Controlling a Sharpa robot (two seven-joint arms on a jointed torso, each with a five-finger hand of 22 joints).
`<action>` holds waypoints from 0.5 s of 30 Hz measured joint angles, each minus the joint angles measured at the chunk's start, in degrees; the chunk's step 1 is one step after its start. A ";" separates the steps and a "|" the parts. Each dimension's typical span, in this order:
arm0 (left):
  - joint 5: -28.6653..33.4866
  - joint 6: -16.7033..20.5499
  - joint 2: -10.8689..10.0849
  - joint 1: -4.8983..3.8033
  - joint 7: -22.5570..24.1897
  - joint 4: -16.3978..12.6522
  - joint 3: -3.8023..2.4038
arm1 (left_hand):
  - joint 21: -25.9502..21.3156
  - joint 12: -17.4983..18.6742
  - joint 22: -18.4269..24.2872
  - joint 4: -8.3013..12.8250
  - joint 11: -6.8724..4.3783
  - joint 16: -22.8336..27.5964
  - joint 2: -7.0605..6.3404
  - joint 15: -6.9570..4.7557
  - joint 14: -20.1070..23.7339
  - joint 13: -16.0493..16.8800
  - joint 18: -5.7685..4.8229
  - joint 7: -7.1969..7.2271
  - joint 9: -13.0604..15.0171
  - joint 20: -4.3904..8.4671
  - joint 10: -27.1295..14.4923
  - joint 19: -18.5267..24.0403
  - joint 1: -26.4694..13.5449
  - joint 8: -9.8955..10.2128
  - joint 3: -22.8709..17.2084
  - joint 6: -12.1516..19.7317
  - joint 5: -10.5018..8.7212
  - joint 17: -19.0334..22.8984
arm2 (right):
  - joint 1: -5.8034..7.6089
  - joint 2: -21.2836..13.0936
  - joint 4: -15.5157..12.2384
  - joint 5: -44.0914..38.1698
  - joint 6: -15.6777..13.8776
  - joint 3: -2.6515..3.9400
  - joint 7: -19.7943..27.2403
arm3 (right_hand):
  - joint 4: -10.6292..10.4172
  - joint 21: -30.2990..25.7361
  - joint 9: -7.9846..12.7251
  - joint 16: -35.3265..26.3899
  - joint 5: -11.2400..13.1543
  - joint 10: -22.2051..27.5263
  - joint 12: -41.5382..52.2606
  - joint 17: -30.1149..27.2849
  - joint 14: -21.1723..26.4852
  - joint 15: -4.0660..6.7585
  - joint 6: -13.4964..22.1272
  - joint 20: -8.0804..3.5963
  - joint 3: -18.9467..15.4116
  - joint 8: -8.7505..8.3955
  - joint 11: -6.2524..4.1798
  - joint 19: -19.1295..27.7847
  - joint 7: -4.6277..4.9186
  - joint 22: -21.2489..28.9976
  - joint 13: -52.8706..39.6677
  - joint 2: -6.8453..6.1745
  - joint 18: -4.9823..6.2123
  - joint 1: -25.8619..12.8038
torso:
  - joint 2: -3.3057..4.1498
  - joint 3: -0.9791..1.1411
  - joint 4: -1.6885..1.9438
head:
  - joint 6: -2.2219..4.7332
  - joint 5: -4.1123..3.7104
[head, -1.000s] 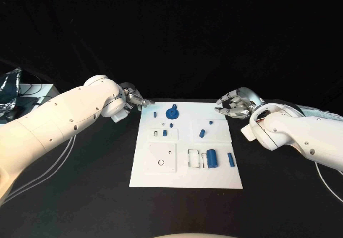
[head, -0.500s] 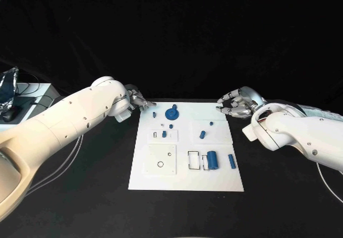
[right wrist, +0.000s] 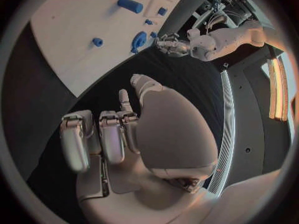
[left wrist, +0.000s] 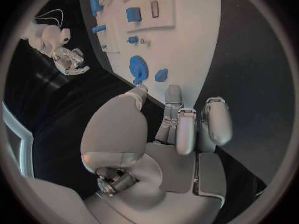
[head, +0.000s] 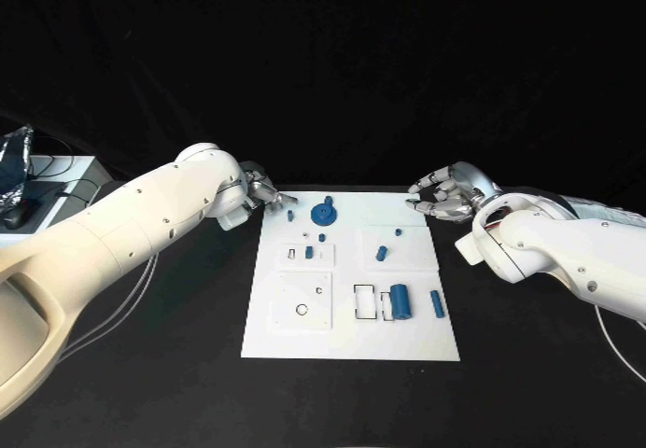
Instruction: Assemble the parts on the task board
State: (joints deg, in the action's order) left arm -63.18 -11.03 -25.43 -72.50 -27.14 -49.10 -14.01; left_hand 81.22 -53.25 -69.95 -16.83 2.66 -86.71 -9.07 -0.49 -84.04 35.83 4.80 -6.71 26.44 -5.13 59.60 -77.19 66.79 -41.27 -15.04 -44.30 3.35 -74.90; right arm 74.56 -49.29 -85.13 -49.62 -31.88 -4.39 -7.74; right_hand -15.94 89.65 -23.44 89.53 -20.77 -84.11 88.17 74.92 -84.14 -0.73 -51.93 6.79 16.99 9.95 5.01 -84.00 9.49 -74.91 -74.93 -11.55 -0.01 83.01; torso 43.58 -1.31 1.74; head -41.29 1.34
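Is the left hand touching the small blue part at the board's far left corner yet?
Apart. The left wrist view shows white board between the left hand and the small blue part.

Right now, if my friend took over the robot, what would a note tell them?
Left robot hand: holds nothing, fingers apart, at the task board's far left corner near the blue round part.
Right robot hand: fingers curled in, holding nothing, off the far right corner.
Blue cylinder and small blue parts lie loose on the board.
Done: nothing visibly being handled.
Left: pick up and assemble the parts.
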 measured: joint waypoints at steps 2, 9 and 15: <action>0.06 -0.37 0.08 -0.05 0.00 0.00 0.12 | 0.00 0.00 -0.15 0.00 0.00 0.00 0.00 0.00 0.00 0.00 0.00 -0.04 0.07 0.00 0.00 0.00 0.00 -0.01 0.00 -0.28 0.00 0.00 | 0.00 0.05 0.02 -0.01 0.00 0.00 0.00 | -0.01 0.00 0.00 0.00 0.00 0.00 0.00 0.00 0.00 0.00 0.00 0.00 0.02 0.00 0.00 0.00 0.00 0.00 0.00 0.00 0.00 0.00 | 0.02 0.00 0.00 | 0.00 0.00; 0.28 -1.67 0.27 -0.17 -0.02 0.15 0.81 | 0.27 -0.32 -0.50 0.07 -0.20 -0.39 0.00 0.00 0.00 -0.07 0.00 0.35 0.37 0.11 0.21 -0.11 0.00 -0.30 -0.55 -0.67 0.00 0.00 | 0.01 0.17 0.05 -0.06 0.00 0.01 -0.01 | -0.01 0.00 0.01 0.00 0.00 0.00 0.00 0.00 0.00 0.00 0.00 0.00 0.01 0.00 0.00 0.00 0.00 0.00 0.01 0.00 0.00 0.00 | 0.05 0.00 -0.03 | 0.04 -0.03; 0.50 -2.50 0.59 -0.18 -0.07 0.52 1.37 | 0.27 -0.32 -0.60 0.08 -0.20 -0.39 0.00 -0.21 0.21 -0.12 0.00 0.35 0.45 0.21 0.20 -0.21 0.01 -0.30 -0.87 -0.67 0.00 0.00 | 0.02 0.25 0.05 -0.07 0.00 0.02 -0.01 | -0.01 0.00 0.01 0.00 0.01 0.00 0.00 0.00 0.00 0.00 0.00 0.00 0.01 0.00 0.00 0.00 0.00 0.00 0.01 0.00 0.00 0.00 | 0.13 -0.02 -0.07 | 0.08 -0.03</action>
State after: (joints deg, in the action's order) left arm -62.67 -13.53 -24.84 -72.68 -27.21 -48.58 -12.65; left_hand 81.49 -53.57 -70.55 -16.76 2.45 -87.09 -9.06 -0.70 -83.83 35.71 4.80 -6.35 26.90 -4.92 59.81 -77.39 66.79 -41.57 -15.91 -44.97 3.35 -74.90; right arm 74.58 -49.05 -85.08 -49.69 -31.88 -4.37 -7.75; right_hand -15.96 89.65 -23.43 89.53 -20.77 -84.11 88.17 74.92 -84.14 -0.73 -51.93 6.79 17.01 9.95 5.01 -83.99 9.48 -74.90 -74.92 -11.55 -0.01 83.01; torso 43.71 -1.33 1.68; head -41.20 1.31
